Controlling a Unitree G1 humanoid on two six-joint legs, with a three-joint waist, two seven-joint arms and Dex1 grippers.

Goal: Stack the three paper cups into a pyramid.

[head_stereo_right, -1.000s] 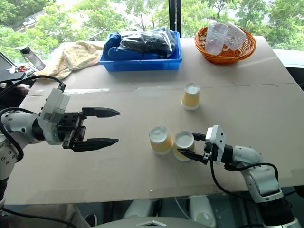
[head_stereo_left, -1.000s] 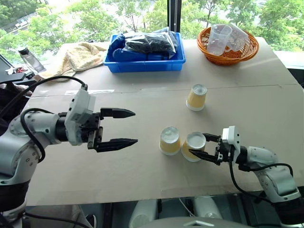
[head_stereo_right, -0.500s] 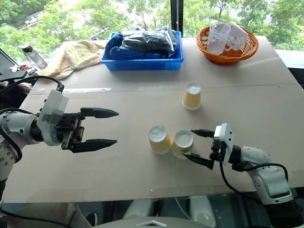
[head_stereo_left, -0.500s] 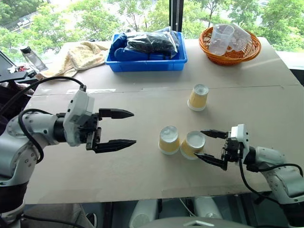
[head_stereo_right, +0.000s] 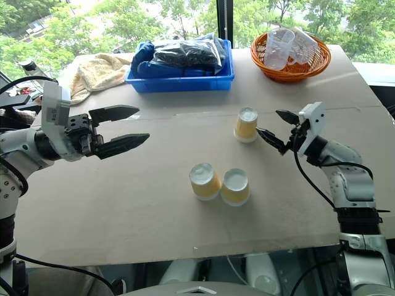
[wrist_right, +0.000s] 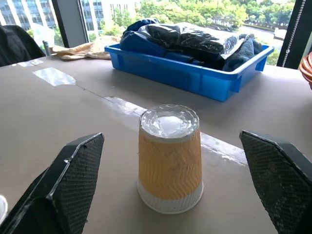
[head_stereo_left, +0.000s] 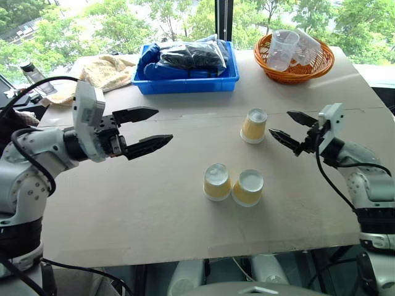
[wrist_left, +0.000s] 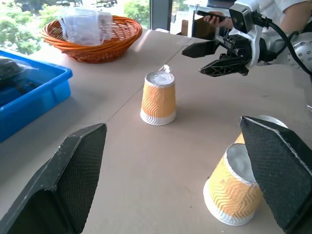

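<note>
Three yellow paper cups stand upside down on the brown table. Two of them, the left one (head_stereo_left: 217, 182) and the right one (head_stereo_left: 248, 187), touch side by side near the middle front. The third cup (head_stereo_left: 253, 126) stands alone farther back. My right gripper (head_stereo_left: 280, 123) is open just to the right of this far cup, pointing at it, and the cup (wrist_right: 169, 157) sits apart from and between its fingers (wrist_right: 68, 180) in the right wrist view. My left gripper (head_stereo_left: 164, 124) hovers open over the table's left side, holding nothing.
A blue bin (head_stereo_left: 185, 85) of dark bags stands at the back centre. An orange basket (head_stereo_left: 297, 73) with clear measuring cups is at the back right. A towel (head_stereo_left: 105, 69) and a bottle (head_stereo_left: 32, 75) lie at the back left.
My right gripper opened, let go of the front right cup, and moved back and up to beside the far cup. My left gripper rose slightly and swung toward the back.
</note>
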